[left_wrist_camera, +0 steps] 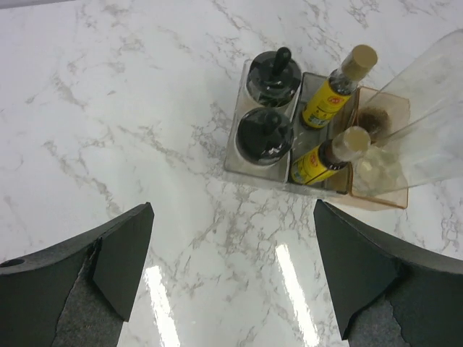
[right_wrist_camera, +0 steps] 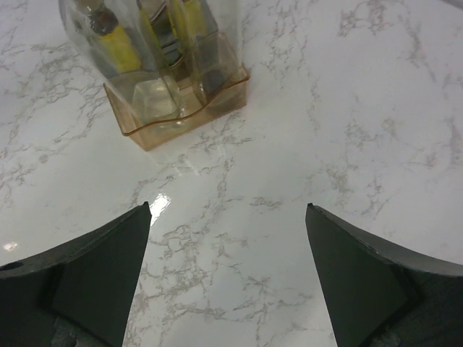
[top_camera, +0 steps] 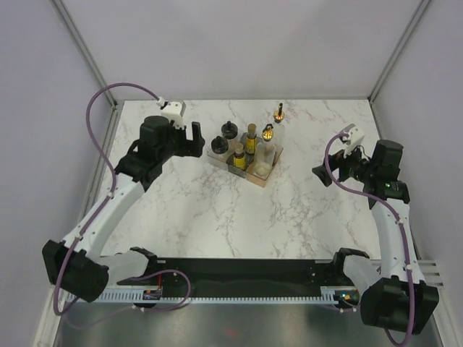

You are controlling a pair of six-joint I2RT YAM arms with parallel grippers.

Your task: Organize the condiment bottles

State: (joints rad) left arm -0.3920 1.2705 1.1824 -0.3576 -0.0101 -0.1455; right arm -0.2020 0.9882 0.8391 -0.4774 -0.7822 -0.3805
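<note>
- 2 squat black-capped bottles (left_wrist_camera: pixel 265 136) stand in the clear end compartment of tray (left_wrist_camera: pixel 376 199), one behind the other.
- 2 amber bottles (left_wrist_camera: pixel 318 160), yellow labels, in grey middle compartment right beside them.
- 2 tall clear bottles (left_wrist_camera: pixel 427 137) w/ gold pourers in peach end compartment, so all 6 sit inside tray on marble table (left_wrist_camera: pixel 108 108).
- L gripper (top_camera: pixel 187 137): fingers wide apart, nothing btwn them. It's near tray's clear end, not touching. In wrist view tray lies ahead of fingertips.
- R gripper (top_camera: pixel 321 173): fingers spread, empty, well apart from tray on peach-end side. Peach compartment is ahead in its wrist view.
</note>
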